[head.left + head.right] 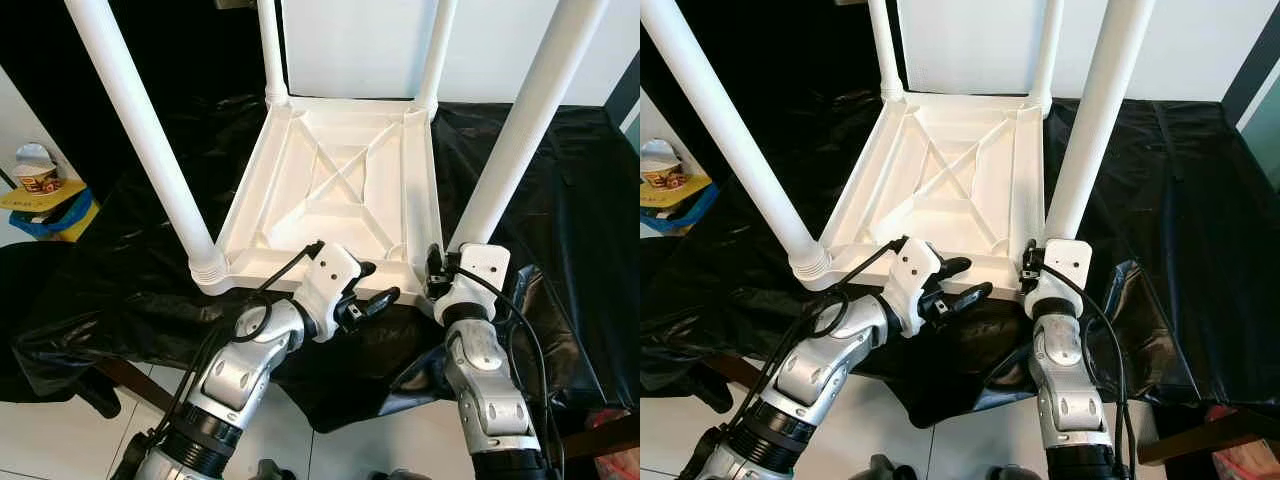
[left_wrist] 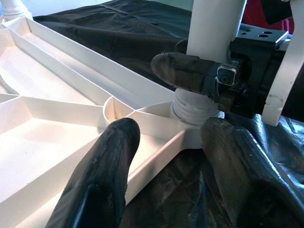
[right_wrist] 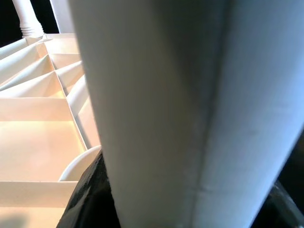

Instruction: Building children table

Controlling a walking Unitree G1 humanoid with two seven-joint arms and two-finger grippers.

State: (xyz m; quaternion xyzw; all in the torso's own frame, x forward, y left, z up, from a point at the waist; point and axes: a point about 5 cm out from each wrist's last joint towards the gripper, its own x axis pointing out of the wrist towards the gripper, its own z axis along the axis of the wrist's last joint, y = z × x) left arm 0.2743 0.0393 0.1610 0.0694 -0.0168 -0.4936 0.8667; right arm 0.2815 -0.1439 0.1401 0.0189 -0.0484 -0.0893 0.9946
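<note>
A white plastic children's table [image 1: 262, 262] lies upside down on black cloth, with its legs pointing up. My right gripper [image 1: 441, 266] is shut on the near right leg [image 1: 520, 120] just above its threaded collar [image 2: 192, 105]. In the right wrist view this leg [image 3: 190, 114] stands between the dark fingers [image 3: 88, 202]. My left gripper [image 1: 376, 284] is open at the table's front rim beside that corner. One of its fingers [image 2: 104, 175] is over the ribbed underside and the other is outside over the cloth. The near left leg [image 1: 140, 130] stands in its socket.
The black cloth [image 1: 565, 170] covers the whole work surface and hangs over its front edge. A noodle cup [image 1: 37, 170] rests on yellow and blue items at the far left. White tiled floor [image 1: 60, 440] lies below, and two far legs [image 1: 270, 50] rise near the wall.
</note>
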